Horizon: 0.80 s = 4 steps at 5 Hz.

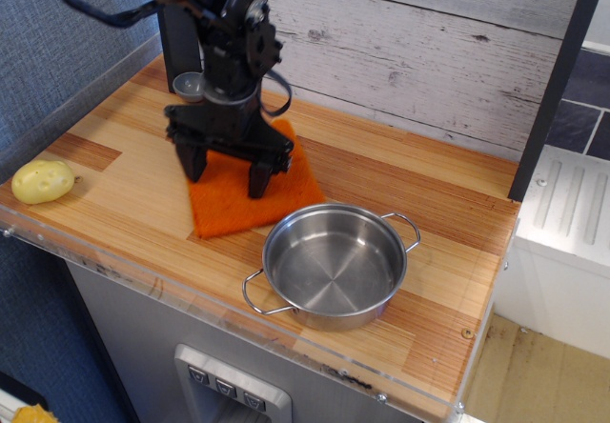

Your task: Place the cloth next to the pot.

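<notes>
The black arm reaches down from the back left corner of the bench, its gripper (225, 168) pointing straight down with the two fingers spread wide apart, tips pressed onto the cloth (250, 192). The cloth is bright orange, nubby and roughly square, lying flat about midway between front and back, left of centre, its right corner just beside the pot (334, 264). The pot is shiny steel, shallow, with two wire loop handles, and stands at the front edge. There is one cloth, one pot, one yellow potato (42, 181) at the left edge, and one small grey ladle (192, 86) at the back left corner.
</notes>
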Motion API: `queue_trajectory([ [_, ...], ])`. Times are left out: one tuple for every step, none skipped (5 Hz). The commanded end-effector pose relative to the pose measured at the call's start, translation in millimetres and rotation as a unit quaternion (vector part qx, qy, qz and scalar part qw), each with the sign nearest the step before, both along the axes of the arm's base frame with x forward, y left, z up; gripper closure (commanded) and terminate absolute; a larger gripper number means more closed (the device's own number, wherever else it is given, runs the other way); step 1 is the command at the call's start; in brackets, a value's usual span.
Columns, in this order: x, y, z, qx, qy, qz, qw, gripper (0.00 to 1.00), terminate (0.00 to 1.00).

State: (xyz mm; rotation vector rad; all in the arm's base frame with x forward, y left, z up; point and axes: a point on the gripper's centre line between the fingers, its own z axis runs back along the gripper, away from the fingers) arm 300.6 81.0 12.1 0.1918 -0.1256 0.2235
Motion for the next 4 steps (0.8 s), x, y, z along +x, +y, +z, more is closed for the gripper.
queue_trajectory([
  [-31,12,19,0.002,-0.025,0.03,0.9992,0.0,0.0],
  [-50,10,14,-0.013,-0.018,0.04,0.999,0.0,0.0],
  [-60,6,11,-0.01,-0.01,0.038,0.9992,0.0,0.0],
  [-58,2,16,-0.01,-0.016,0.035,0.9992,0.0,0.0],
])
